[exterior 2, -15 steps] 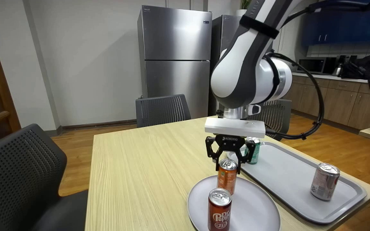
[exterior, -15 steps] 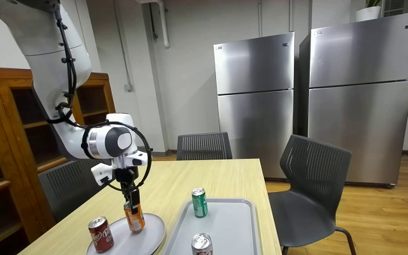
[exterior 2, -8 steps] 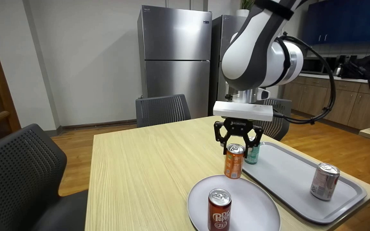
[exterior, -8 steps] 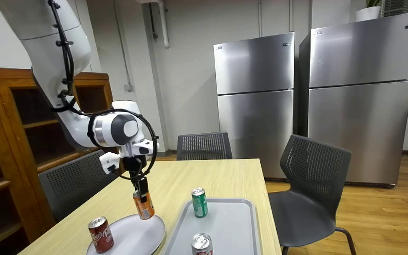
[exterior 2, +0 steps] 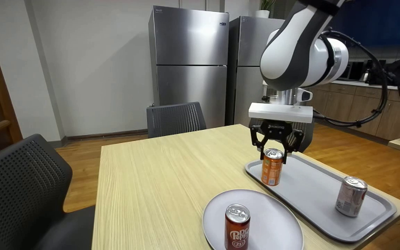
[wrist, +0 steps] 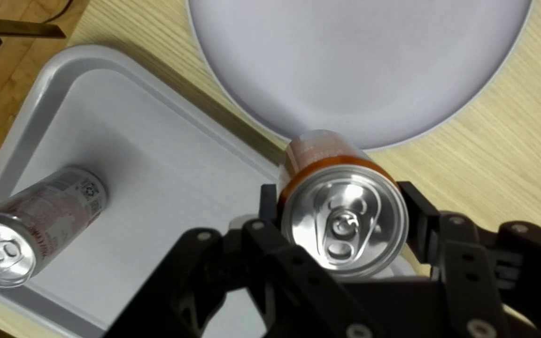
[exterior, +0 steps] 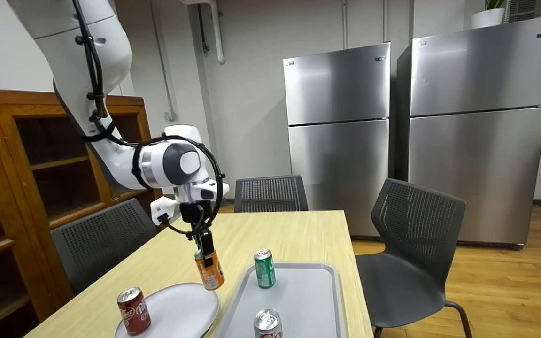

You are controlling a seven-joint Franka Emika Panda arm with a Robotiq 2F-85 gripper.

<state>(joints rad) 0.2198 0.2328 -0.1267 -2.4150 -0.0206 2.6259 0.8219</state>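
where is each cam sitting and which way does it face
In an exterior view: raised above the table, facing across it to two steel fridges; the arm enters from the picture's top left.
In an exterior view: also raised, facing past the Dr Pepper can to the same fridges; arm from top right, gripper nearly front-on.
Wrist view: above the gripper, facing down onto the orange can, tray and plate; its fingers show.
Both exterior views share table, fridges, arm and held orange can.
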